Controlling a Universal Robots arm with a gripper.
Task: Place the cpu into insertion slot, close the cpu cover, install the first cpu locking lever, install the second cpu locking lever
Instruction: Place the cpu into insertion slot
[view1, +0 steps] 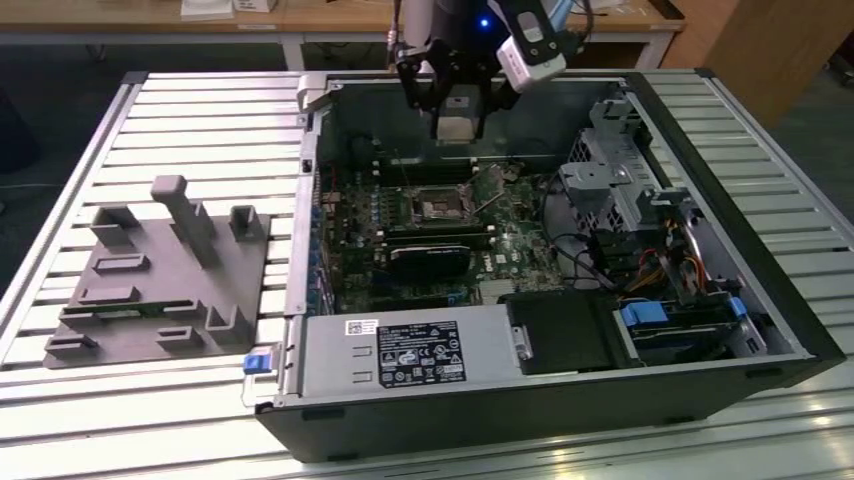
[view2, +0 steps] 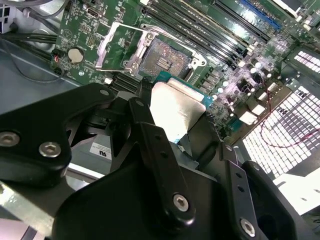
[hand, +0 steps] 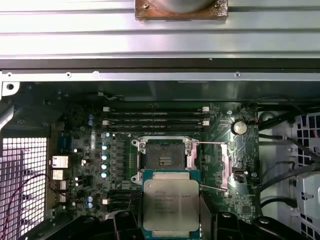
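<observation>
Exterior view: an open black computer case lies on its side on the slatted metal worktop. Inside it there's a green motherboard, a silver power supply at the near end, and drive cages with cables toward the exterior view's right. The insertion slot sits mid-board. A grey moulded fixture lies on the worktop beside the case, on the exterior view's left. The claw hangs over the far end of the case, above the board.

Second wrist view: the claw is clamped on the cpu, with a black finger on each of two opposite edges. The chip is held in the air, near the insertion slot but not in it. The socket is bare, and the cpu cover is flipped up and open on the coin battery side.

First wrist view: the cpu is in the claw just short of the empty insertion slot, with the memory slots beyond it.
</observation>
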